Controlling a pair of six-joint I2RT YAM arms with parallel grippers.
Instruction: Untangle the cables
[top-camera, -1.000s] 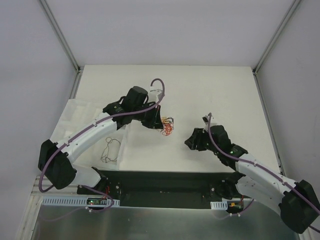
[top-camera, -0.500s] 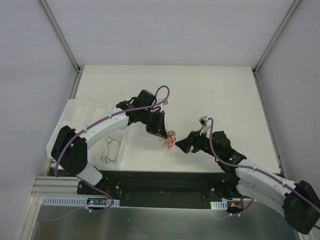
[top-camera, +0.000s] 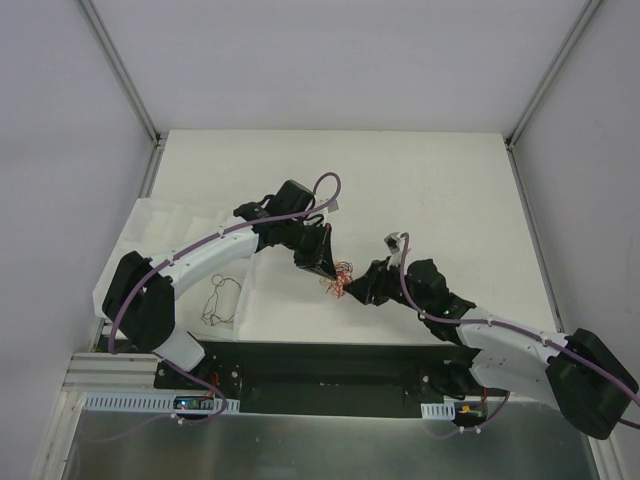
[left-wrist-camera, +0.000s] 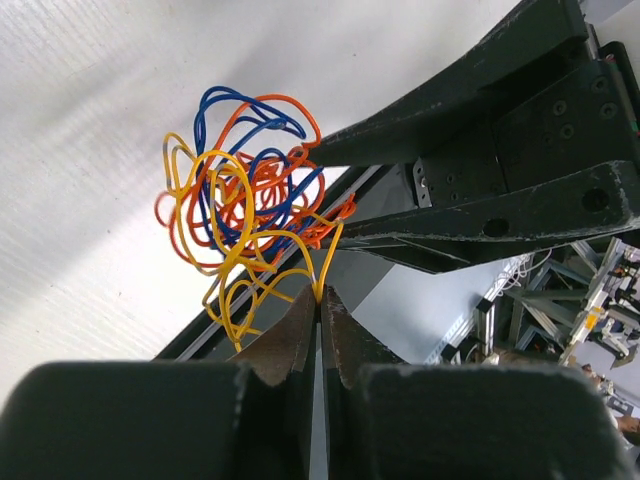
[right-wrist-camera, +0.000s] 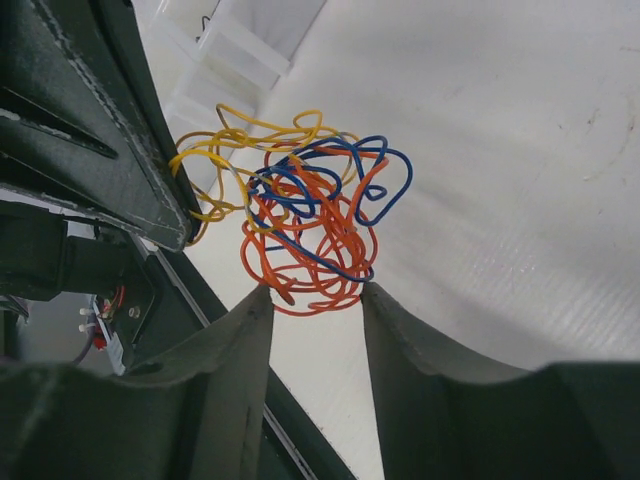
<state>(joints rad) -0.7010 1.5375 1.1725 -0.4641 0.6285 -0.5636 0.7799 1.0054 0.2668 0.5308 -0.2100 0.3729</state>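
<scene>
The cables (top-camera: 338, 279) are a small knot of thin orange, yellow and blue wires, held above the white table. In the left wrist view the knot (left-wrist-camera: 245, 190) hangs just beyond my left gripper (left-wrist-camera: 322, 297), which is shut on a yellow wire of it. My left gripper also shows in the top view (top-camera: 326, 270). My right gripper (top-camera: 356, 293) is open just right of the knot. In the right wrist view its open tips (right-wrist-camera: 317, 292) touch the lower orange loops of the knot (right-wrist-camera: 305, 215), with the wires between the jaws.
A separate thin black wire (top-camera: 220, 300) lies in loose loops in the white tray at the left. A white tray (top-camera: 165, 222) lies at the table's left edge. The black base rail (top-camera: 330, 365) runs along the near edge.
My right gripper has moved left up to the knot. My left gripper moved right and toward the near edge with the knot, then held about still.
</scene>
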